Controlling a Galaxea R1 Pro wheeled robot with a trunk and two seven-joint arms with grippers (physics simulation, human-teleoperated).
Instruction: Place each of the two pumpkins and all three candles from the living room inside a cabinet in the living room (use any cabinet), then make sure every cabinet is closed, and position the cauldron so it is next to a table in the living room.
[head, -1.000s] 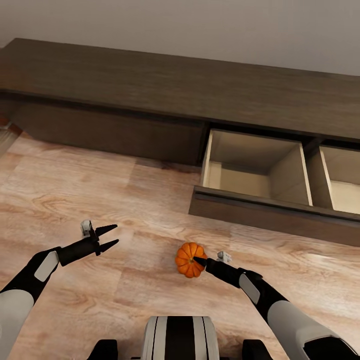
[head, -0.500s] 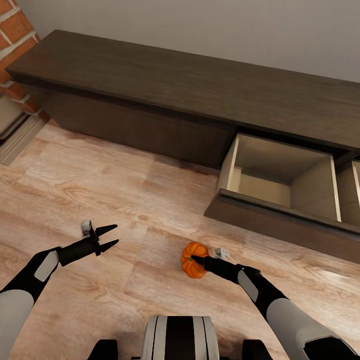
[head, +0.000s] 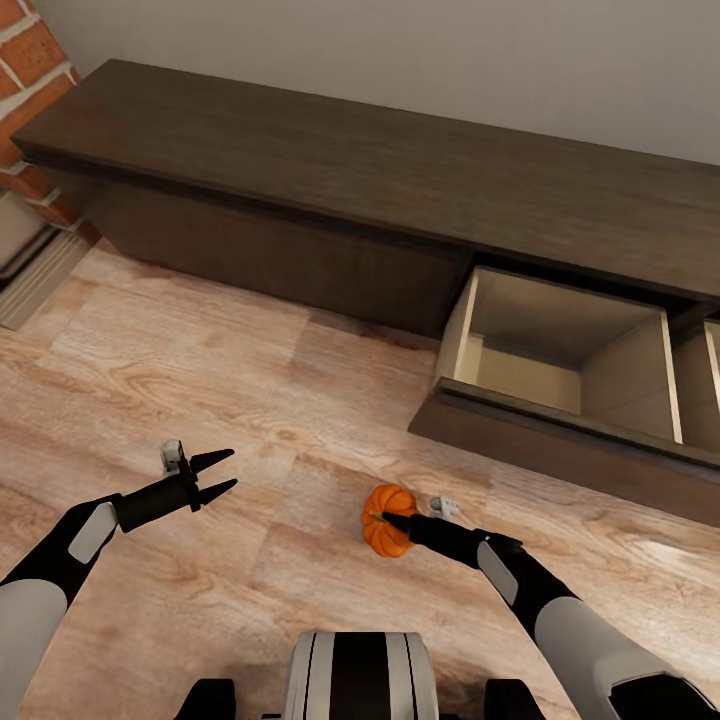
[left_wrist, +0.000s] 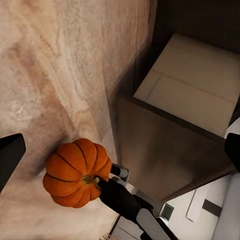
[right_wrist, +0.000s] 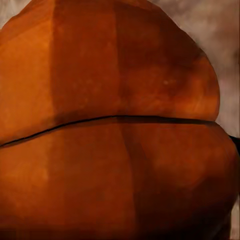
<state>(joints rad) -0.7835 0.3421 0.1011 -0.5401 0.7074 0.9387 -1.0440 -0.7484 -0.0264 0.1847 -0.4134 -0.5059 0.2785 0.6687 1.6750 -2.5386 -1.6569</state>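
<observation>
A small orange ribbed pumpkin (head: 377, 508) hangs low over the plank floor, and my right gripper (head: 393, 521) is shut on it near the stem. The left wrist view shows the same pumpkin (left_wrist: 74, 173) with the dark right fingers (left_wrist: 116, 193) clamped on its stem side. Close up, the pumpkin (right_wrist: 120, 125) covers the right wrist view. My left gripper (head: 224, 473) is open with nothing in it, off to the pumpkin's left. The long dark brown cabinet (head: 300, 170) runs along the wall. One drawer (head: 560, 345) is pulled out, beige inside, beyond the pumpkin to the right.
A second open drawer compartment (head: 712, 385) shows at the right edge. A red brick chimney (head: 30, 90) stands at the far left beside the cabinet's end. Light wood floor (head: 200, 360) lies open between me and the cabinet.
The whole view shifted between one second and half a second ago, bringing the brick chimney into sight: the camera moved. Both arms and the held pumpkin keep their places.
</observation>
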